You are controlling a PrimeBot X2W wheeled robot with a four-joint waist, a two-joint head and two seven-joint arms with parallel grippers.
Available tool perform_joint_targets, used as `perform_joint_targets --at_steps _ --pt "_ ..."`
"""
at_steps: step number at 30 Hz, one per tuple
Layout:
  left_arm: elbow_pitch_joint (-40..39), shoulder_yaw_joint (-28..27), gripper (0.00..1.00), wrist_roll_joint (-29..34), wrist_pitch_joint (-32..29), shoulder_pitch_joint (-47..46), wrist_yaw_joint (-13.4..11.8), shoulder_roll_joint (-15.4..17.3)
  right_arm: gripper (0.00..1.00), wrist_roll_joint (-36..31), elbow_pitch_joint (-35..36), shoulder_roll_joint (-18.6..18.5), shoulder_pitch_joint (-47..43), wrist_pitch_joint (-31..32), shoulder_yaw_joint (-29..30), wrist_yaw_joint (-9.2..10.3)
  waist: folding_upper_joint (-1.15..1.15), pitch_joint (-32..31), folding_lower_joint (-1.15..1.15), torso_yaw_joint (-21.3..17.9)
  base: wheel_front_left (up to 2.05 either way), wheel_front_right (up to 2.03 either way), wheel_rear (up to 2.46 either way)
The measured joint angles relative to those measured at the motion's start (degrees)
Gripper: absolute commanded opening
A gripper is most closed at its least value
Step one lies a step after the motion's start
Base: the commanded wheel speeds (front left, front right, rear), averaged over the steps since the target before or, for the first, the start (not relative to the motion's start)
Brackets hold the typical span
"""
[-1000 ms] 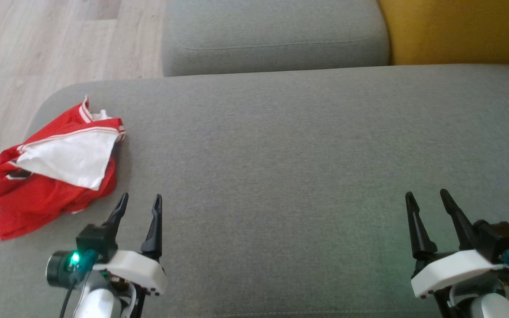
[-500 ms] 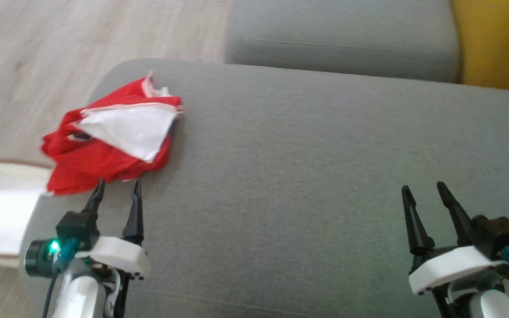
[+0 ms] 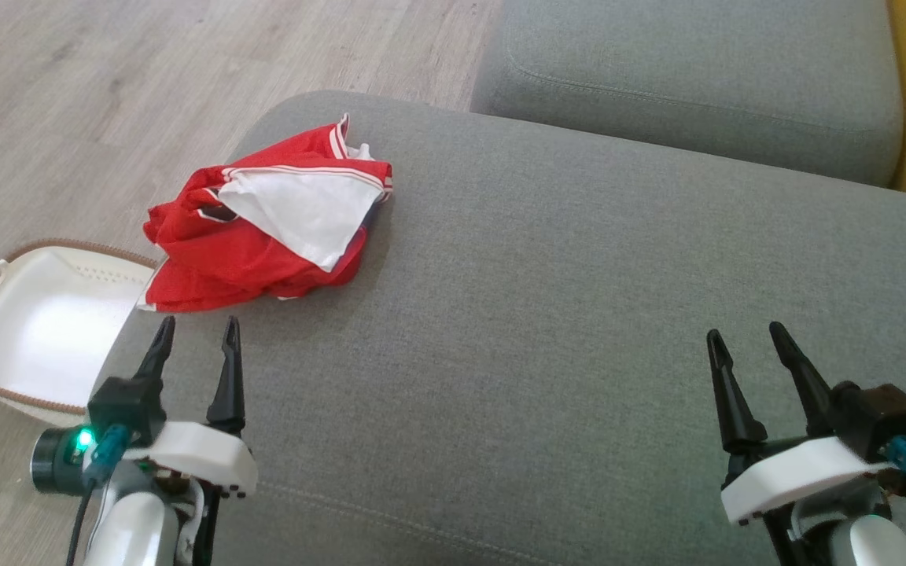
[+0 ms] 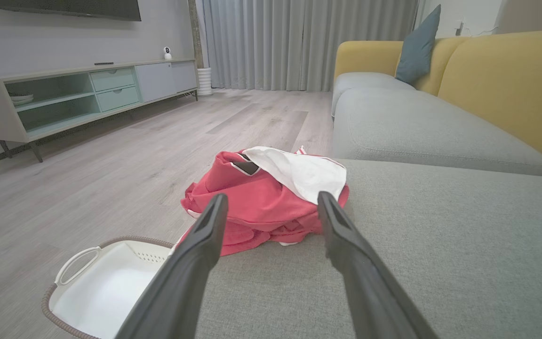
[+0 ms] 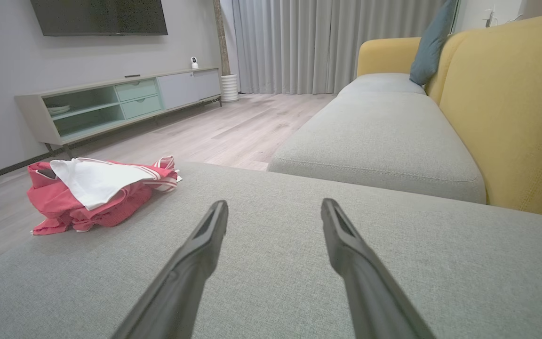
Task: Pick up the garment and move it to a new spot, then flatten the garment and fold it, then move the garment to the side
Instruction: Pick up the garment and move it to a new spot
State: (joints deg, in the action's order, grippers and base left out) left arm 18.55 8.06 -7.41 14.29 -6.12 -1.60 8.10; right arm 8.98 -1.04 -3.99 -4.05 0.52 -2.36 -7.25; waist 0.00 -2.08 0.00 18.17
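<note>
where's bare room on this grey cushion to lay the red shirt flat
Bare: the wide middle and right of the grey fabric cushion, between the crumpled red and white garment at its far left corner and the right end effector. Crowded: that left corner, with the garment just ahead of the left end effector and the white plastic basket beside the edge.

My head camera looks steeply down on the seat [image 3: 547, 314] from above. My left wrist camera sits low, skimming along the seat toward the garment [image 4: 261, 197] close ahead. My right wrist camera faces the same way from farther off. All three views share the garment and the seat.
</note>
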Motion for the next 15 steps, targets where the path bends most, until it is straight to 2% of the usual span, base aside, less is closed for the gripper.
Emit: perform_joint_targets --at_steps 12,15 --pt "-0.68 0.43 1.00 -1.33 -0.02 -0.14 -0.38 -0.23 1.00 0.01 0.69 0.05 0.00 0.59 -0.23 0.00 0.00 1.75 0.00 -0.13 0.00 0.00 0.00" --pt "-0.69 0.33 1.00 -2.27 -0.74 -1.93 0.32 -0.16 1.00 0.01 2.22 -0.10 0.19 1.59 -0.55 0.00 0.00 3.68 0.00 -0.58 0.00 0.00 0.00"
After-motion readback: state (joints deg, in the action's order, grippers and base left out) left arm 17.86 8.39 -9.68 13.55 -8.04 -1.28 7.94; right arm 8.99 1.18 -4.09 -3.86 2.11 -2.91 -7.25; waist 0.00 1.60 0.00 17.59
